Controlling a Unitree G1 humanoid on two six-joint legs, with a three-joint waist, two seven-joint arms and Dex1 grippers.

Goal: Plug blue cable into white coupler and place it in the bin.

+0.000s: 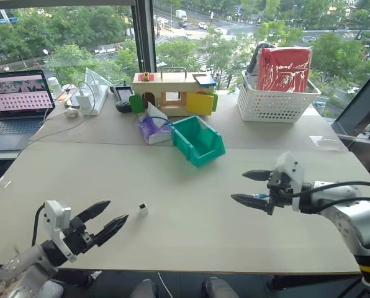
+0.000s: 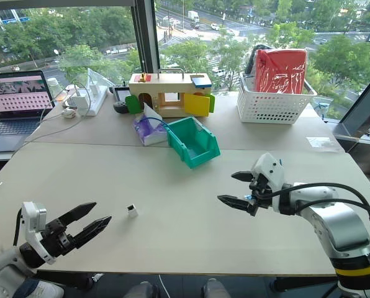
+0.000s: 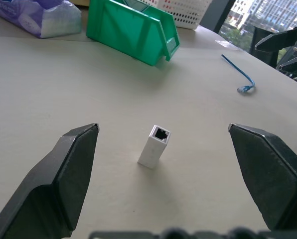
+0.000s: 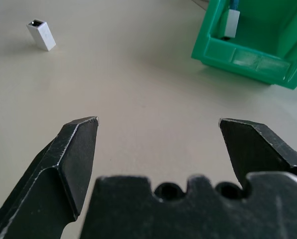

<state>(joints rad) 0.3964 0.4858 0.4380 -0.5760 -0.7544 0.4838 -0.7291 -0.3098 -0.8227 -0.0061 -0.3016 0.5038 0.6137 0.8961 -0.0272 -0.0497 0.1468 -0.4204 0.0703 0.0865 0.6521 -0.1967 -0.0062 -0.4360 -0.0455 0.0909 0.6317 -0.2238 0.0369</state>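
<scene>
Coupler (image 1: 143, 209) upright on table (image 1: 191, 248), just ahead of left gripper (image 1: 117, 210); jaws wide apart, empty. Right gripper (image 1: 238, 186) above the table to the right, jaws also spread, holding nothing. Bin (image 1: 198, 140) farther back, well apart from both. From left wrist: coupler between the open fingers (image 3: 71, 169), socket up; cable (image 3: 245, 75) flat on the table beyond, near right gripper. From right wrist: coupler and bin ahead of parted fingers (image 4: 76, 154).
</scene>
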